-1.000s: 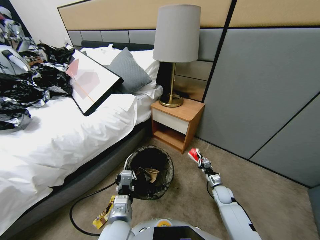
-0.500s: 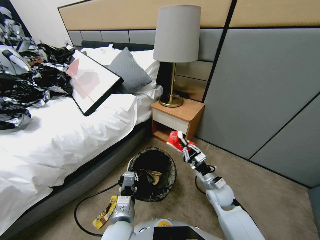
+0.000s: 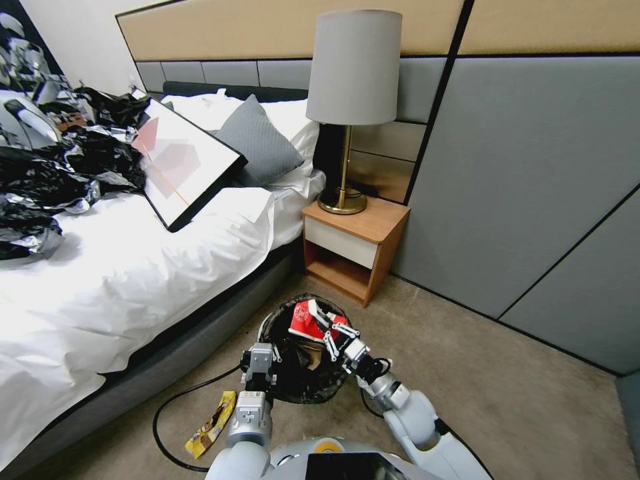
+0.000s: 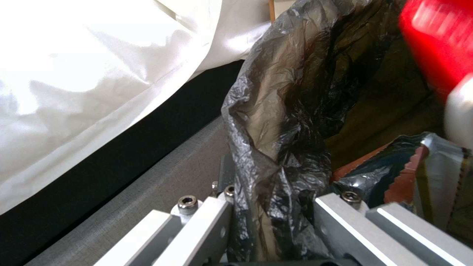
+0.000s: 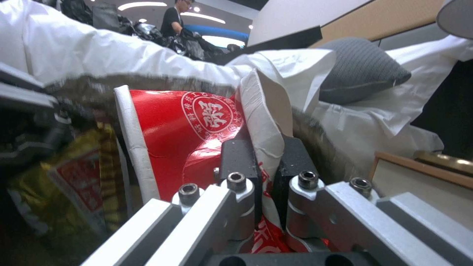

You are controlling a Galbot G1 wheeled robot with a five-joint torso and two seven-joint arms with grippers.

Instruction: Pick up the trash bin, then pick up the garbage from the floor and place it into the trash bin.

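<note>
Head view showed my right gripper [image 3: 325, 325] clamped on a red cup [image 3: 304, 321] over the bin [image 3: 333, 377], whose rim my left gripper [image 3: 259, 360] pinched; releasing seemed the next need.

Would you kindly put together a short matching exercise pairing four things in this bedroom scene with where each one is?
Things:
1. red-and-white pack
2. yellow wrapper
3. lamp
4. trash bin

Places:
A. on the carpet beside the left arm
B. on the nightstand
C. pinched in the right gripper over the bin's mouth
D. held at its rim by the left gripper

Pairs: 1-C, 2-A, 3-B, 4-D
</note>
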